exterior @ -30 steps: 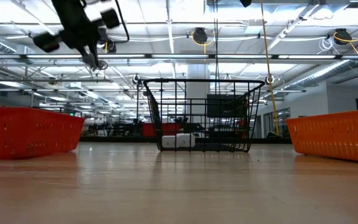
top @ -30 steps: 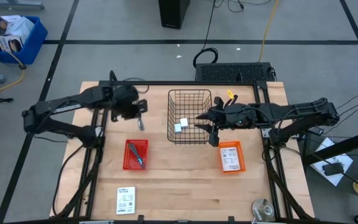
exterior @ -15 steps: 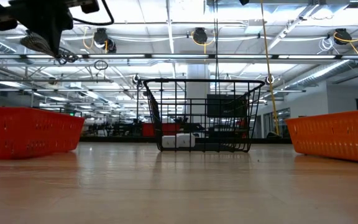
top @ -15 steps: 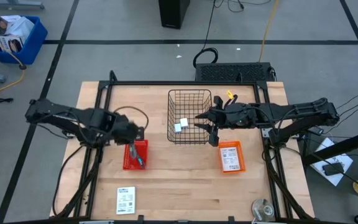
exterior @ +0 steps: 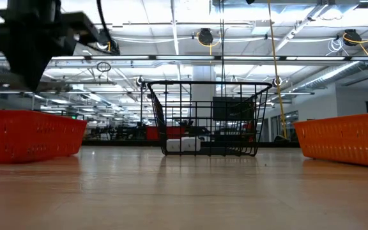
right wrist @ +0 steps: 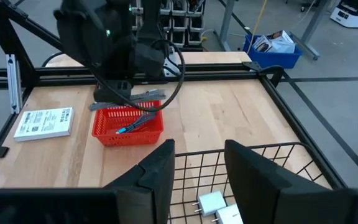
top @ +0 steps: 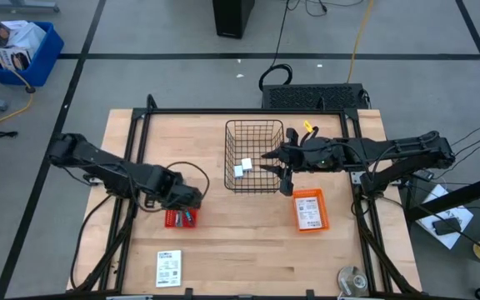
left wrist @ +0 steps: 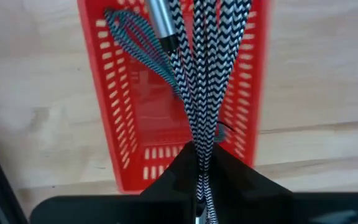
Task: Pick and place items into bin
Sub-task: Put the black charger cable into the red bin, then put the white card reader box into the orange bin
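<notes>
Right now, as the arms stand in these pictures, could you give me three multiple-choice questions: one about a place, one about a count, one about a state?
1. Where is the left gripper?
A. Over the red tray
B. Over the orange tray
C. Over the white card

2. How many white blocks lie in the wire basket?
A. None
B. Two
C. Five

3. How is the right gripper?
A. Open
B. Shut on a block
C. Shut on a card

1 A: holding a braided cord, it hangs over that tray.
2 B: two blocks show through the wires.
3 A: its fingers stand apart, with nothing between them.
</notes>
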